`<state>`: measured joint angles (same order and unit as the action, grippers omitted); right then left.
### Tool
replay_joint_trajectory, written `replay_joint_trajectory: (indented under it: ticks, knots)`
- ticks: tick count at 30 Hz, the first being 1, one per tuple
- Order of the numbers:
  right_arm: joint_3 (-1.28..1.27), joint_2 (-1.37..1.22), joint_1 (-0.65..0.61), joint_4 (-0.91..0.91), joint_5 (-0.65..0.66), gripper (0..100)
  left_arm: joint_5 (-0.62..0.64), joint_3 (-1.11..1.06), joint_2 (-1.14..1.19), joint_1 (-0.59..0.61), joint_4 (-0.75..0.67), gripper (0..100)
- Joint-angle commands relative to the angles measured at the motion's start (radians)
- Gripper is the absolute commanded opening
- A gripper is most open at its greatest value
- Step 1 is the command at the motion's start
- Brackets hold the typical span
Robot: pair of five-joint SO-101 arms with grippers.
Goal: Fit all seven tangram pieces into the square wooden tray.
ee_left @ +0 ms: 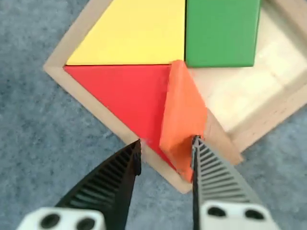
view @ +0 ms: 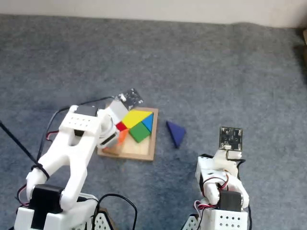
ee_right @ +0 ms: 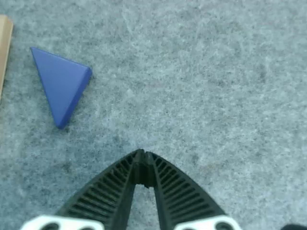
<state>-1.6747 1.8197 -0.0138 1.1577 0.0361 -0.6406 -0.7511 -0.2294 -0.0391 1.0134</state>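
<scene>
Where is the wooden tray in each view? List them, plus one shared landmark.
High view: tray at centre, partly under the left arm.
Left wrist view: its corner, holding the red triangle.
Right wrist view: a strip of rim beyond the blue triangle.
Shared landmark: the grey carpet around it.

Grey, carpet-like table cover, high view. Two things lie directly on it. A square wooden tray sits left of centre, turned slightly askew. A blue triangle lies flat just beside the tray's right rim, apart from it, with bare cover between them and on all its sides.
</scene>
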Motion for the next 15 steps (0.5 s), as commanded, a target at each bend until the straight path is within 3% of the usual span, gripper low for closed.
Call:
replay_joint_trajectory:
  ticks: [1,9,15]
  knots:
    - [-0.148,0.018,0.013,-0.027,0.006,0.9,-0.006,0.154,-0.027,0.010,0.121,18]
    - [-0.148,0.018,0.013,-0.027,0.006,0.9,-0.005,0.246,-0.018,0.010,0.137,18]
    - [-0.148,0.018,0.013,-0.027,0.006,0.9,-0.005,0.130,-0.016,0.012,-0.064,18]
